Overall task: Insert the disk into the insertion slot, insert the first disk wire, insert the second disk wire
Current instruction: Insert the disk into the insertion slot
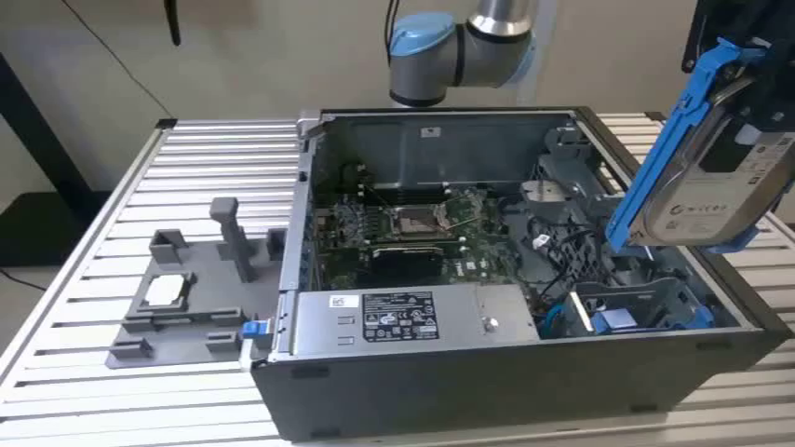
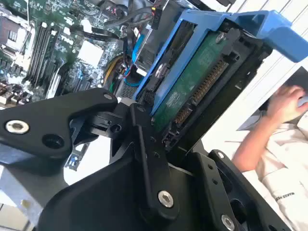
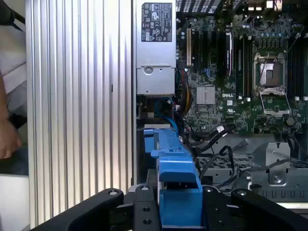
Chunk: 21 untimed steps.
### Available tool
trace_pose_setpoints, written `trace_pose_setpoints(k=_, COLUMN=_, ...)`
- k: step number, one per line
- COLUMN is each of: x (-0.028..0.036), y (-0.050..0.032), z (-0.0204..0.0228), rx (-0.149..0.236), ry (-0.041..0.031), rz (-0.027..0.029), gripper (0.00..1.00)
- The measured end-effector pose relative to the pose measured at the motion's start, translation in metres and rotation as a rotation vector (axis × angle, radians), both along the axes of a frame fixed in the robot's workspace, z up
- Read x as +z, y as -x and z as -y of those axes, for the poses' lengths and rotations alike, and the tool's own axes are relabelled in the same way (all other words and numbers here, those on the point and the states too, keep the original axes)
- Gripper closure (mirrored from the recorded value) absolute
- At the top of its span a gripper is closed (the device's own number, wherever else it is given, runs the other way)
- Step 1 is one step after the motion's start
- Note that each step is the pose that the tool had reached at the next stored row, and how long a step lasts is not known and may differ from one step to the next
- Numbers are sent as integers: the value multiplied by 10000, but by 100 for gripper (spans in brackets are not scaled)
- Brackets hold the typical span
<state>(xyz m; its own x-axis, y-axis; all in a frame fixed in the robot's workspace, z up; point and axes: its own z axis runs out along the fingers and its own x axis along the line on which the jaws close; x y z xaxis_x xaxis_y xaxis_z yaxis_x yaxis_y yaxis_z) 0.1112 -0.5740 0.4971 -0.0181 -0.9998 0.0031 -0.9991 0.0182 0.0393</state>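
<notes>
The disk [image 1: 714, 182], a silver-grey drive with a white label in a blue carrier frame, hangs tilted above the open computer case at the exterior view's right. My gripper [image 1: 742, 88] is shut on it from above. In the second wrist view the disk [image 2: 190, 89] shows its green circuit board and connector between the dark fingers [image 2: 144, 139]. In the first wrist view the blue carrier [image 3: 175, 187] sits in my gripper [image 3: 177, 207]. The insertion slot [image 1: 627, 312], a grey cage with blue rails, lies below the disk in the case's near corner. Black and blue wires [image 1: 561, 244] lie loose beside it.
A grey labelled power supply box [image 1: 397, 317] sits along the case's near wall, with the motherboard [image 1: 410, 223] behind it. A grey fixture [image 1: 186, 298] stands on the slatted table [image 1: 211, 158] at the exterior view's left. A person's hand [image 2: 288, 101] is beside the case.
</notes>
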Motion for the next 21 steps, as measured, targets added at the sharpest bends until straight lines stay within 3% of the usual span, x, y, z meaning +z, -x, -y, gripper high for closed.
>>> trace_pose_setpoints(k=13, x=-12, y=0, z=0, rx=0, ry=-2, rz=0, gripper=68)
trace_pose_setpoints(k=21, x=-133, y=0, z=0, rx=0, ry=-3, rz=0, gripper=68)
